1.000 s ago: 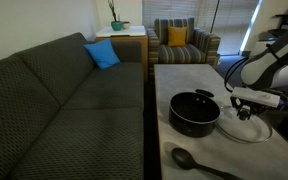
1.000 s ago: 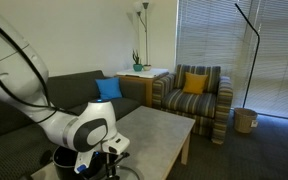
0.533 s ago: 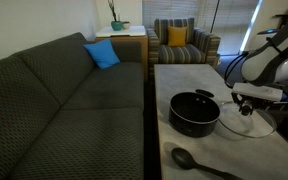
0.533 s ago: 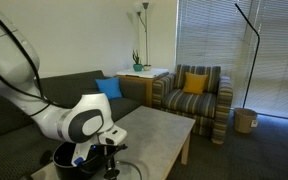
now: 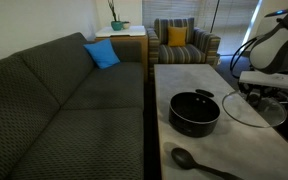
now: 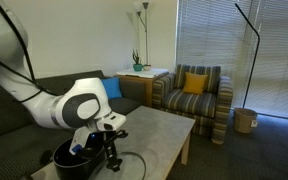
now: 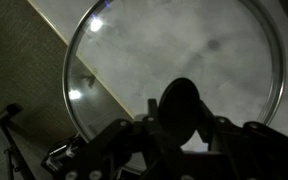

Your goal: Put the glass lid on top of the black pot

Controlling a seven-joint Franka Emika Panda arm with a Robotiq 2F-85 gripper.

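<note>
**Exterior view, table seen lengthwise.** In an exterior view the pale stone-patterned table [image 5: 184, 75] carries the black pot [image 5: 195, 112], upright and uncovered. The glass lid [image 5: 256, 110] hangs beside the pot, apart from it, at the table's edge. It is under the gripper [image 5: 259, 93]. A black spoon [image 5: 199, 162] lies on the near end of the table. A grey sofa [image 5: 64, 105] with a blue cushion [image 5: 102, 55] runs alongside, and a striped armchair [image 5: 187, 45] stands beyond.

**Exterior view, arm in the foreground.** In an exterior view the gripper [image 6: 110, 152] points down, just beside the black pot [image 6: 72, 160]. The lid's rim shows below the gripper, beside the pot.

**Wrist view.** The glass lid [image 7: 174, 45] fills the view, metal rim partly visible. The gripper [image 7: 181, 128] is clenched on its dark centre knob [image 7: 181, 105]. Tabletop and darker floor show through the glass.
</note>
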